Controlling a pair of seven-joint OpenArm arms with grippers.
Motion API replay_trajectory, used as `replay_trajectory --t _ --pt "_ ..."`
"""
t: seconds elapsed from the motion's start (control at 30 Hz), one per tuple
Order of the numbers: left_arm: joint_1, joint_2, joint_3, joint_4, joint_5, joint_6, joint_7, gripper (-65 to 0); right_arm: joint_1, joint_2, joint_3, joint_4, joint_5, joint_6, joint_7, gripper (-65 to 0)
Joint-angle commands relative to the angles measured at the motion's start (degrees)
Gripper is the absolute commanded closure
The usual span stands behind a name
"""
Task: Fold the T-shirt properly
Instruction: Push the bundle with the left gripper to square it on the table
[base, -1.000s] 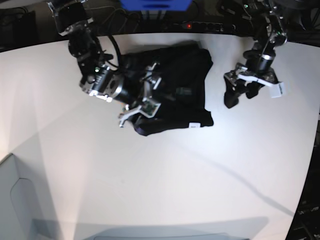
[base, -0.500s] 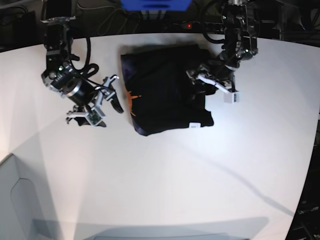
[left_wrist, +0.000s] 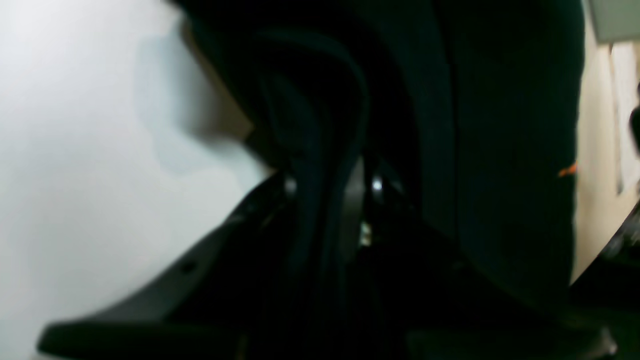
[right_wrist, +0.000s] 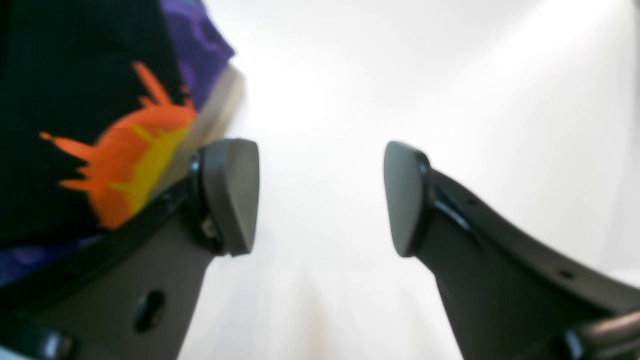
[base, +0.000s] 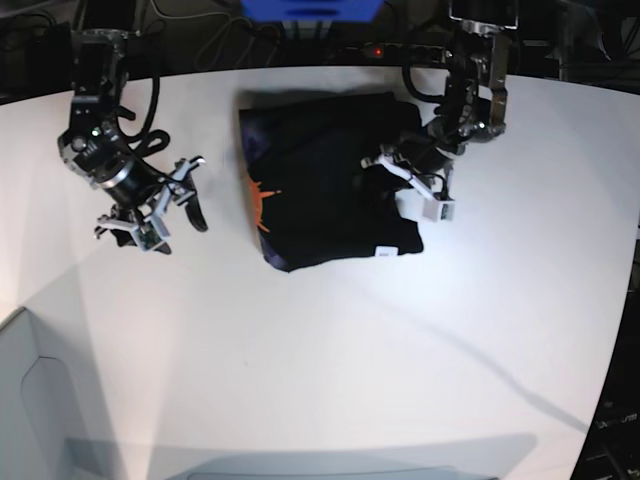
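Right end effector: we see its two pads spread wide with only bare white tabletop between them; it holds nothing and sits at the left of the scene, apart from the cloth.
Left end effector: it is down at the right edge of the T-shirt; the wrist view is dark and blurred, filled with black fabric, and it is pinching the cloth.
T-shirt position: it lies on the far-centre part of the tabletop, between the two arms, an orange print near its left edge and a small white tag at its near-right corner.
Progress: we judge the shirt already gathered into a compact, roughly rectangular bundle, so most folds look done.
Left to do: the near edge looks uneven, so we think some tidying or a last fold on the right side may remain.
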Motion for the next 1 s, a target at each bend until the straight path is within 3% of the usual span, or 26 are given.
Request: replay_trajectory --t 0.0,0.17,0.23,0.4,0.57,0.83,0.97 --pt "-1.74 -2.05 1.72 -0.06 0.11 0.17 0.17 0.0 0.64 0.49 1.26 1.11 0.67 -0.25 1.33 -40.1" --pt "-12.91 -12.6 19.65 -5.34 -0.06 0.17 0.17 0.0 0.64 0.4 5.48 1.11 0.67 -0.25 1.33 -40.1" --pt "-19.06 -15.06 28.71 -7.89 0.03 -0.54 0.17 0.0 0.64 0.4 6.8 1.11 0.67 -0.25 1.33 -40.1" --pt "-34.18 -15.15 45.23 -15.71 0.03 -11.09 -0.18 0.0 0.46 -0.83 9.61 1.11 0.67 -0.25 1.33 -40.1" --pt "-45.43 -8.73 55.52 -23.27 3.1 -15.39 -0.18 -2.6 -0.77 -2.76 13.65 1.11 0.67 -0.25 1.33 -40.1" --pt "-50.36 4.37 58.51 -31.01 22.0 -15.66 -0.27 -27.5 -3.94 -3.38 13.74 1.2 0.58 -0.25 1.33 -40.2" --pt "-50.53 9.12 58.24 -31.45 29.92 -15.66 -0.36 -32.5 -5.43 -3.56 13.74 1.55 0.67 -0.25 1.33 -40.3"
